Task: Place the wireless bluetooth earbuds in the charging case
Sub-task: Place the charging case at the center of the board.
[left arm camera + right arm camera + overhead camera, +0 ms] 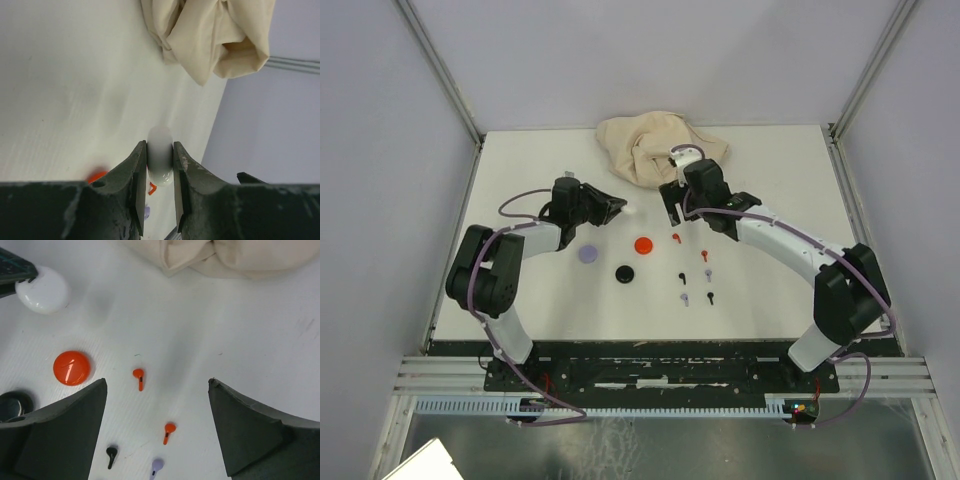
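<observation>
Left pincer [160, 148] is pinching the white round case [160, 167], near-left of the beige cloth [655, 145]. Right pincer [157, 385] hangs spread wide over two red earbuds [139, 377], with the black earbud [111, 455] and lavender earbud [157, 466] lying nearer.

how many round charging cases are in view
4. A white case is clamped in the left gripper, a red case lies near the middle, a lavender case to its left, a black case just nearer the arms. The crumpled cloth could hide more.
</observation>
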Controlling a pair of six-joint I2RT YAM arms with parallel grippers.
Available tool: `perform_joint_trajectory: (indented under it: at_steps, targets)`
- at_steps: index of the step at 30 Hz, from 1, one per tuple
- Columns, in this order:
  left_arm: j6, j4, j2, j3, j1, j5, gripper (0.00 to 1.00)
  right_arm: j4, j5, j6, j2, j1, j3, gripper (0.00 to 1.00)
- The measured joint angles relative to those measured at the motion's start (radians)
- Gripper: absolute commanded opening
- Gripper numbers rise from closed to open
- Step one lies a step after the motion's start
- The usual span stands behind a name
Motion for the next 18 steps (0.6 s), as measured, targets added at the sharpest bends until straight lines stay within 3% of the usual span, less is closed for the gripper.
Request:
perform_joint_trajectory:
  at_steps: [11,18]
  targets:
    - [0.154,-0.057,0.1,0.027,-0.001,0.043,0.04,-0.159,-0.144,0.041,0.109,0.003,0.037,0.89]
    - [0.204,-0.066,0.103,0.029,0.0,0.037,0.21,-0.179,-0.183,0.051,0.135,0.003,0.042,0.88]
